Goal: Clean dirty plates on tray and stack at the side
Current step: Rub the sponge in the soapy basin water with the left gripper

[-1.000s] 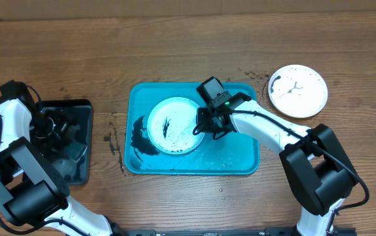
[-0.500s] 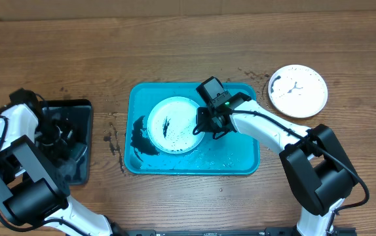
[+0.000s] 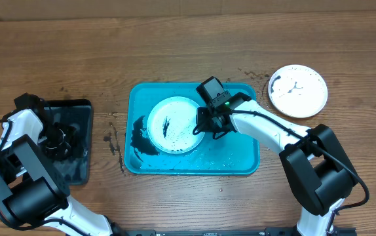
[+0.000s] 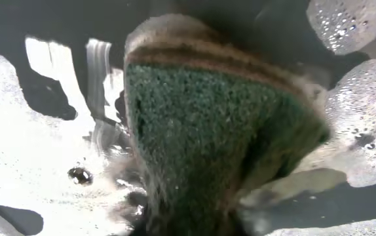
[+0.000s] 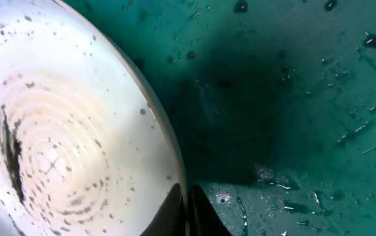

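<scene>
Tray middle: right gripper point(image 3: 204, 126) on white plate point(image 3: 171, 124).
I see it pinching the plate's right edge inside the turquoise tray point(image 3: 240, 164). The left gripper point(image 3: 56, 137) is in the black tray point(image 3: 76, 172) against the sponge point(image 4: 207, 131); its grip I cannot tell.

A black tray point(image 3: 76, 164) on the wooden table point(image 3: 175, 46) — green sponge point(image 4: 221, 131) amid suds point(image 4: 358, 92).

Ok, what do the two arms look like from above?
The left arm and right arm match: white link shells, black joint housings, thin black cables looping along them. The right arm's wrist carries a black camera block.
</scene>
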